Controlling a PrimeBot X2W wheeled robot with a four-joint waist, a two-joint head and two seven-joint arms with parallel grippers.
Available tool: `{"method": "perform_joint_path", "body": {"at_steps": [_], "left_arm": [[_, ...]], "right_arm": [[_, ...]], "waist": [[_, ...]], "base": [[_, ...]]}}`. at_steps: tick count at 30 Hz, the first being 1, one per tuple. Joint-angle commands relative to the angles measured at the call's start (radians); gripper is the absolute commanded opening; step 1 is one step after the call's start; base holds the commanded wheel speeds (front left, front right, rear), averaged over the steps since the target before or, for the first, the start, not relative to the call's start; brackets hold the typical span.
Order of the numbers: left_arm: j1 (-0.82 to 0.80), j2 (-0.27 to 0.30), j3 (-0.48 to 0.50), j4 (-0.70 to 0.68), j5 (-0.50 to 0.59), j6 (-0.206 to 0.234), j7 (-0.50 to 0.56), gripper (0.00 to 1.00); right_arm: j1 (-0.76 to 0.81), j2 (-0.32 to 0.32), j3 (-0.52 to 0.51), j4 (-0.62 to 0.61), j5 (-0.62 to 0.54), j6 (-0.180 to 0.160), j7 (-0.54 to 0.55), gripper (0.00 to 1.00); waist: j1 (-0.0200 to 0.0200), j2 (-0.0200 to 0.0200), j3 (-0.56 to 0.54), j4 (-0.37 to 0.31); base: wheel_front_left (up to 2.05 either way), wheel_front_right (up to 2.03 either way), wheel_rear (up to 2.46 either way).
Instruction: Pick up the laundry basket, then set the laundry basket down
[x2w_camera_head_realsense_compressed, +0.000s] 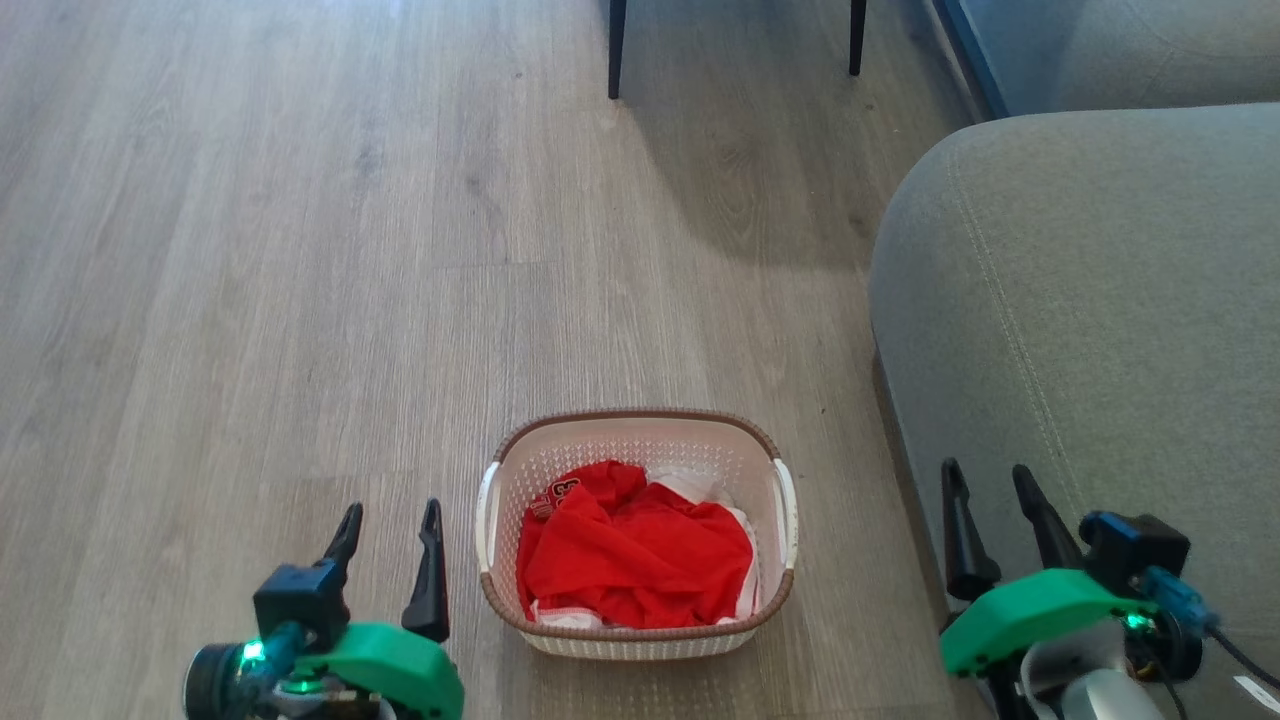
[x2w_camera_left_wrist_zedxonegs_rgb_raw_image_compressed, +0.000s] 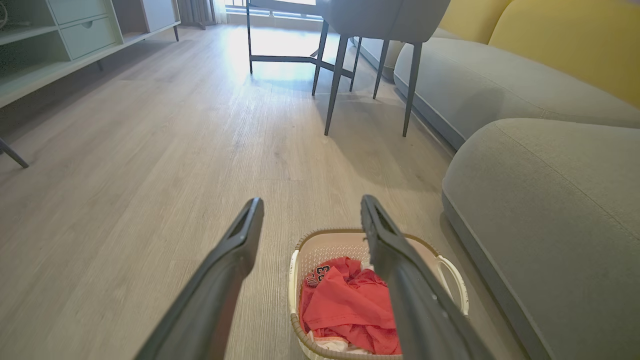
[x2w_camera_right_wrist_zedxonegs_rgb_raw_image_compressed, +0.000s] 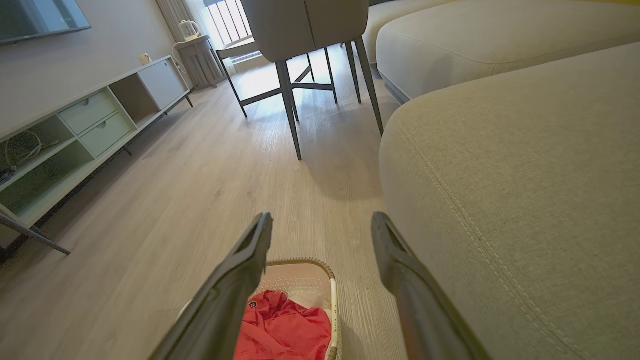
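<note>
The laundry basket (x2w_camera_head_realsense_compressed: 637, 425) stands on the wooden floor, cream-white and perforated, with a brown rim, white side handles and red clothing (x2w_camera_head_realsense_compressed: 635, 555) inside. My left gripper (x2w_camera_head_realsense_compressed: 391, 517) is open and empty, hovering to the basket's left, apart from it. My right gripper (x2w_camera_head_realsense_compressed: 990, 479) is open and empty too, off to the basket's right in front of the sofa. In the left wrist view, the basket (x2w_camera_left_wrist_zedxonegs_rgb_raw_image_compressed: 320, 247) lies low between and behind my left gripper (x2w_camera_left_wrist_zedxonegs_rgb_raw_image_compressed: 310, 206). The basket (x2w_camera_right_wrist_zedxonegs_rgb_raw_image_compressed: 305, 275) also sits below my right gripper (x2w_camera_right_wrist_zedxonegs_rgb_raw_image_compressed: 322, 220) in the right wrist view.
A grey sofa (x2w_camera_head_realsense_compressed: 1090, 330) rises close on the basket's right. Dark chair legs (x2w_camera_head_realsense_compressed: 615, 50) stand on the floor farther ahead. A low cabinet with drawers (x2w_camera_right_wrist_zedxonegs_rgb_raw_image_compressed: 95, 120) lines the far left wall.
</note>
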Motion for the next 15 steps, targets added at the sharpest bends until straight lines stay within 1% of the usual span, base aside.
{"method": "perform_joint_path", "body": {"at_steps": [1,2,15], "left_arm": [[-0.029,0.015,0.022,-0.032,0.047,0.006,-0.018,1.00],[-0.029,0.015,0.022,-0.032,0.047,0.006,-0.018,1.00],[-0.019,0.005,0.014,-0.031,0.207,0.006,-0.056,1.00]], "right_arm": [[-0.025,-0.012,0.027,-0.041,-0.043,0.001,-0.020,1.00],[-0.025,-0.012,0.027,-0.041,-0.043,0.001,-0.020,1.00],[-0.024,-0.014,0.055,-0.050,-0.192,0.002,-0.058,1.00]], "waist": [[0.0000,0.0000,0.000,0.000],[0.0000,0.0000,0.000,0.000],[0.0000,0.0000,0.000,0.001]], "base": [[0.00,0.00,0.00],[0.00,0.00,0.00],[0.00,0.00,0.00]]}}
